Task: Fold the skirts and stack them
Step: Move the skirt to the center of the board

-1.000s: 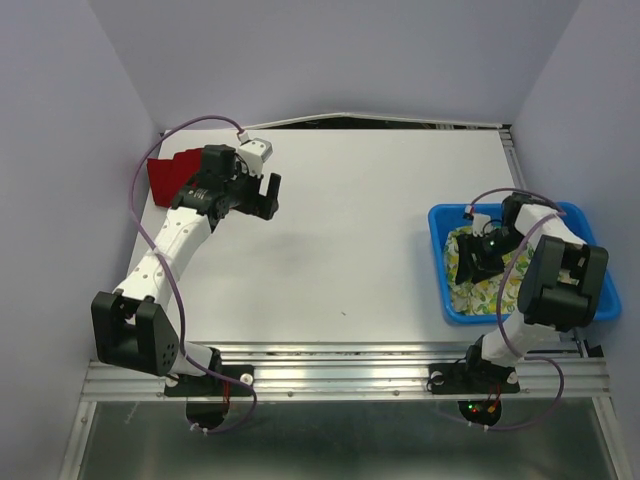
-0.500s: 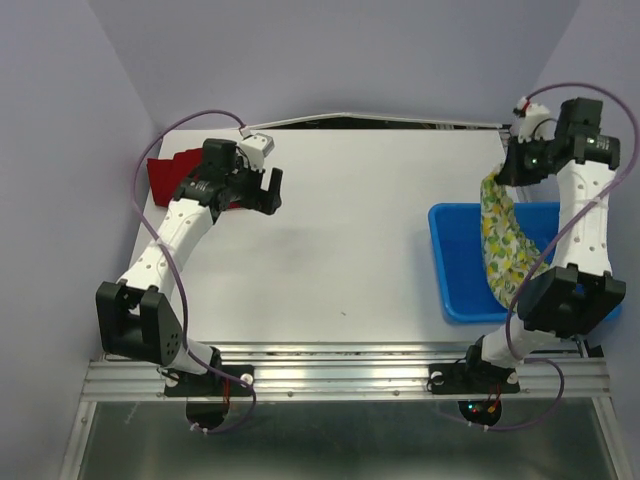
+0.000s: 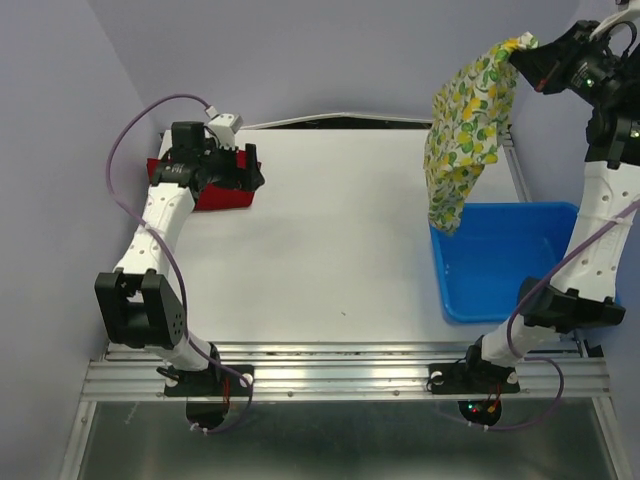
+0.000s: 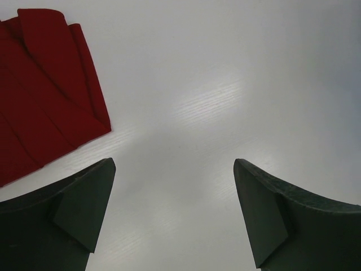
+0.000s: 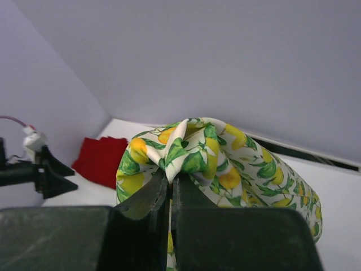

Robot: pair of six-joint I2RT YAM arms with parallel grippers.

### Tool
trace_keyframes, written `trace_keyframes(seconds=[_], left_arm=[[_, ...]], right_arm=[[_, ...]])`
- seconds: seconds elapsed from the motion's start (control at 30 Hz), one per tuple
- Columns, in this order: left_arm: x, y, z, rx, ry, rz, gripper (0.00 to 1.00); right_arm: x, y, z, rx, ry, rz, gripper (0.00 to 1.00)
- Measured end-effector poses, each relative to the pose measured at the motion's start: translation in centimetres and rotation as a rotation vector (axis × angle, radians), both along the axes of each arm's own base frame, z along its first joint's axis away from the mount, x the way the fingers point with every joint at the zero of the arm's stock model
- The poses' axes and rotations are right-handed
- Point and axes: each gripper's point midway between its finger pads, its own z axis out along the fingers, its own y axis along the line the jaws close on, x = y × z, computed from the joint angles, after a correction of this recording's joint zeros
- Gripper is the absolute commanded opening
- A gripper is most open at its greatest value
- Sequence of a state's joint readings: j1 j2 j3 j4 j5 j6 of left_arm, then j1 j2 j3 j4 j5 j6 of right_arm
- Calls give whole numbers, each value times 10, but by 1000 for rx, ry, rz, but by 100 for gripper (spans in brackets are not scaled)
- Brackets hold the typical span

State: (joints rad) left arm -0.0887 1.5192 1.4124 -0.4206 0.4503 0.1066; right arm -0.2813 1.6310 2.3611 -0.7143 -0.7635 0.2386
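Pale violet walls close around a white table [image 3: 340, 230], and a blue bin [image 3: 505, 265] stands at its right side. The right gripper [image 3: 522, 58] is high up near the far right wall. Its jaws are pressed together on a bunched fold of the lemon skirt [image 3: 462, 130], so only a thin line shows between them in the right wrist view. A small peak of cloth stands up above the fingertips and the rest falls down away from them. In the top view the skirt hangs free from this one pinch point, long and narrow, and its lowest tip comes in front of the far left corner of the bin. The cloth is white, printed closely with yellow lemons and green leaves, and it is crumpled into soft vertical folds.

The red skirt [image 4: 45, 84] lies flat on the far left corner of the table. It is plain red, with some layers lying one over another and straight pleat edges. The left gripper [image 4: 174, 164] is spread wide and holds nothing; only bare table shows between its fingers. The red skirt is outside the jaws, up and to the left of the left finger, and I cannot tell if that finger touches it.
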Motion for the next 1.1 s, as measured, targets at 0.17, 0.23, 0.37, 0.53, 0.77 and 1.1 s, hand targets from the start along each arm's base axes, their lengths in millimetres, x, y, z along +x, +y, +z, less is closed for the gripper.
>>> trace_keyframes(seconds=[0.17, 0.23, 0.37, 0.53, 0.77, 1.1], left_arm=[[5, 24, -4, -60, 37, 57, 99], [5, 23, -3, -77, 38, 51, 99], [5, 17, 3, -98, 15, 34, 99], [-2, 26, 10, -105, -7, 53, 99], [-13, 55, 27, -94, -73, 103, 99], [-47, 54, -30, 36, 15, -81, 91]], right_arm=[[11, 56, 28, 125, -66, 174, 1], [14, 91, 28, 145, -65, 260, 1], [12, 168, 10, 158, -15, 435, 1], [3, 242, -39, 113, 66, 581, 1], [-12, 307, -179, -23, 297, 704, 1], [-55, 326, -345, -317, 539, 844, 1]])
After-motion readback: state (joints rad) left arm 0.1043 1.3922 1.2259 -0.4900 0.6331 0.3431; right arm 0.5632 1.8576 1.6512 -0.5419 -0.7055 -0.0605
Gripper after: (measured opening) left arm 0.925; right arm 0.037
